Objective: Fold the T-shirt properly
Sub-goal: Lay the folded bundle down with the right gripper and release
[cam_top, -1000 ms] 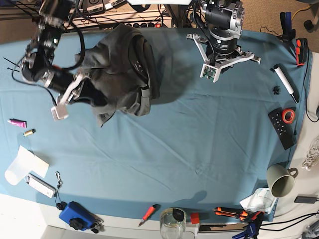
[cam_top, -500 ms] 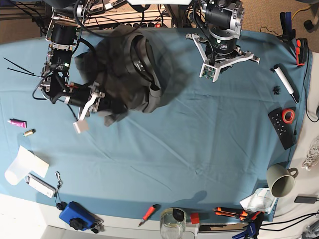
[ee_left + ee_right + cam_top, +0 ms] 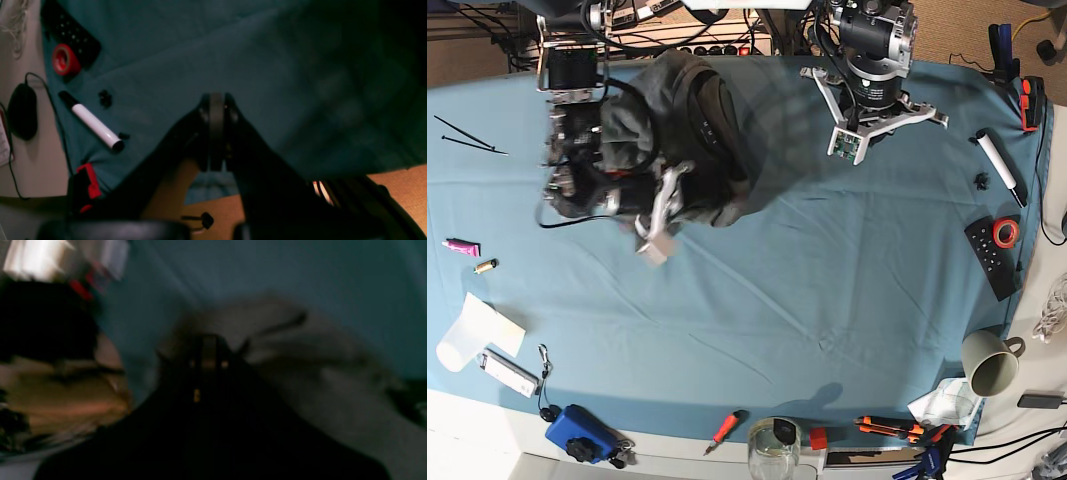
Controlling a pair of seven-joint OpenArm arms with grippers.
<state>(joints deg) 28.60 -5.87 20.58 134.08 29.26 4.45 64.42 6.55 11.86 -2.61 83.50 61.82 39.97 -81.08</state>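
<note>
Right arm reaches across the bunched T-shirt

The right gripper (image 3: 209,340) is at the lower part of the dark grey T-shirt (image 3: 667,90), seen in the base view. Over the last second its arm has swung toward the middle of the table, and the shirt's lower end has shifted a little the same way. The shirt lies in 1 crumpled heap on the blue-green cloth (image 3: 827,290), at the upper left of the base view, with its collar side turned toward the open cloth. No fold is made. This looks like an early step, dragging or gathering the shirt so that it can be spread flat; a pull on 1 point alone could bunch it more.

The right gripper's fingers are closed; whether fabric is pinched between them, I cannot tell, as the wrist view is dark and blurred. The left gripper (image 3: 216,100) is closed with nothing in it, well apart from the shirt, and its arm stays put.

Containers: 1 glass jar (image 3: 773,455) stands at the near edge, its contents too unclear to name. 1 grey-beige mug (image 3: 989,366) sits at the right; its inside looks dark, contents not readable.
</note>
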